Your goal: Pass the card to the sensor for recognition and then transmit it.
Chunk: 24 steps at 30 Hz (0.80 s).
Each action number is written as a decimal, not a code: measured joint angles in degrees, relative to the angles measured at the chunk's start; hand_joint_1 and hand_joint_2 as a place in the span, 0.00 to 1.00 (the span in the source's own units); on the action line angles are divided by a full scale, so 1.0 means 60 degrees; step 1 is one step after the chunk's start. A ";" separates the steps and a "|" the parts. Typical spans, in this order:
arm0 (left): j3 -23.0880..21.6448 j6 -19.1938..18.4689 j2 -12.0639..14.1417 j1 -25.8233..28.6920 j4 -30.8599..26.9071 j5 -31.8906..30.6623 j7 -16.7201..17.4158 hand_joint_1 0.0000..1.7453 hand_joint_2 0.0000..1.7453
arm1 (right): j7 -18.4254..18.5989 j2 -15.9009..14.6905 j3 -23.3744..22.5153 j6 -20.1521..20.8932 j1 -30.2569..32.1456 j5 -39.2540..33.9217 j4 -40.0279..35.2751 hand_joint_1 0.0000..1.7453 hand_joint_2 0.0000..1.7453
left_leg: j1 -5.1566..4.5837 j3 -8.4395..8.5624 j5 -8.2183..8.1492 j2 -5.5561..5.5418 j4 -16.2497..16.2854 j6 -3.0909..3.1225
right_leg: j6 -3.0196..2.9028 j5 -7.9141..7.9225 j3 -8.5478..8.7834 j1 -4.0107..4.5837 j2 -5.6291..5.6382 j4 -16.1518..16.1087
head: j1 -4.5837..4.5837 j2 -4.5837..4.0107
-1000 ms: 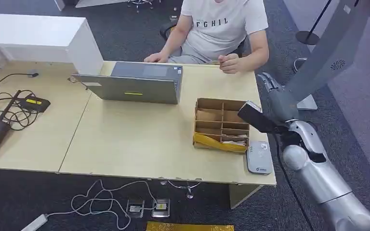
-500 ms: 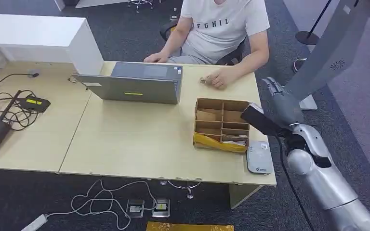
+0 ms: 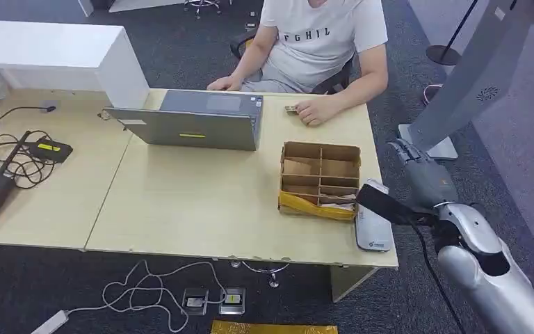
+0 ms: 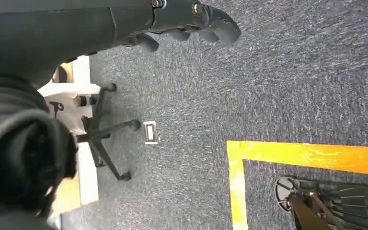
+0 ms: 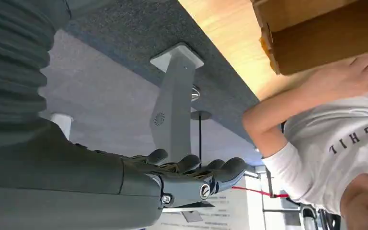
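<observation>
**Apparently early: no card in either robot hand**

Left to right. The left hand (image 4: 182,24) hangs over grey carpet in its wrist view, its fingers loosely spread and holding nothing. On the desk (image 3: 181,202), black devices with tangled cables (image 3: 0,163) lie at the far left. A grey laptop (image 3: 195,122) stands near the far edge. Behind it sits a person in a white T-shirt (image 3: 320,35), whose hand (image 3: 318,111) rests on the desktop. Just beside that hand lies a small flat object (image 3: 290,109), too small to identify; it may be the card. Nearer the robot stands a divided cardboard box (image 3: 320,147) with a yellow front. Pale slips (image 3: 341,205) lie in its nearest right compartment; whether these are cards cannot be told. The white card sensor (image 3: 374,233) lies flat at the desk's near right corner, just beside the box. The right hand (image 3: 424,177) hovers off the desk's right edge, near the sensor. Its fingers (image 5: 220,168) are extended, slightly apart and empty.

Progress, as a judgement: no stage of the task looks complete. No card is held, none lies on the sensor, and none has been handed over. Picking up or receiving a card, presenting it to the sensor, and passing it on all remain.
</observation>
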 joint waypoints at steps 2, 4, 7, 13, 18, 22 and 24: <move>0.0000 0.0036 0.0000 -0.0004 0.0000 0.0022 0.0011 0.00 0.00 | 0.0047 -0.0051 0.0007 0.0036 0.0097 0.0036 -0.0196 0.00 1.00 | 0.0001 0.0000 0.0000 0.0000 0.0000 0.0000 | 0.0000 0.0000 0.0000 0.0000 0.0001 0.0000 | 0.0000 0.0000; 0.0000 0.0062 0.0000 -0.0010 0.0000 0.0051 0.0040 0.00 0.00 | 0.0055 -0.0058 0.0047 0.0018 0.0172 0.0248 -0.0247 0.00 1.00 | 0.0001 0.0001 0.0000 0.0000 0.0000 0.0000 | 0.0000 0.0000 0.0001 0.0000 0.0002 0.0001 | -0.0004 0.0000; 0.0000 0.0069 -0.0004 -0.0010 0.0000 0.0058 0.0055 0.00 0.00 | 0.0029 -0.0062 0.0106 -0.0037 0.0337 0.0605 -0.0247 0.00 1.00 | 0.0000 -0.0004 0.0000 0.0000 0.0000 0.0000 | 0.0000 0.0000 0.0001 0.0000 -0.0002 0.0001 | 0.0000 0.0000; 0.0000 0.0080 -0.0004 -0.0014 0.0000 0.0058 0.0058 0.00 0.00 | -0.0018 -0.0054 0.0306 -0.0236 0.0506 0.0838 -0.0247 0.00 1.00 | 0.0000 -0.0005 0.0000 0.0000 0.0000 0.0000 | 0.0000 0.0000 0.0000 0.0000 -0.0002 0.0000 | -0.0004 0.0000; 0.0000 0.0131 -0.0011 -0.0017 0.0000 0.0058 0.0058 0.00 0.00 | -0.0004 0.0033 0.0473 -0.0696 0.0535 0.1078 -0.0142 0.00 1.00 | 0.0000 -0.0004 0.0000 0.0000 -0.0001 0.0000 | 0.0000 0.0000 0.0000 0.0000 -0.0001 0.0000 | -0.0004 0.0000; 0.0000 0.0135 -0.0033 -0.0016 0.0000 0.0073 0.0058 0.00 0.00 | -0.0018 0.0106 0.0543 -0.0995 0.0552 0.1137 -0.0018 0.00 1.00 | 0.0000 -0.0005 0.0000 0.0000 -0.0002 0.0000 | 0.0000 0.0000 0.0002 0.0000 -0.0002 0.0001 | -0.0004 0.0000; 0.0000 0.0135 -0.0044 -0.0017 0.0000 0.0087 0.0058 0.00 0.00 | -0.0036 0.0200 0.0550 -0.1230 0.0551 0.1155 0.0131 0.00 1.00 | 0.0000 -0.0005 0.0000 -0.0001 -0.0002 0.0000 | 0.0000 0.0000 0.0002 0.0000 -0.0001 0.0001 | -0.0003 0.0000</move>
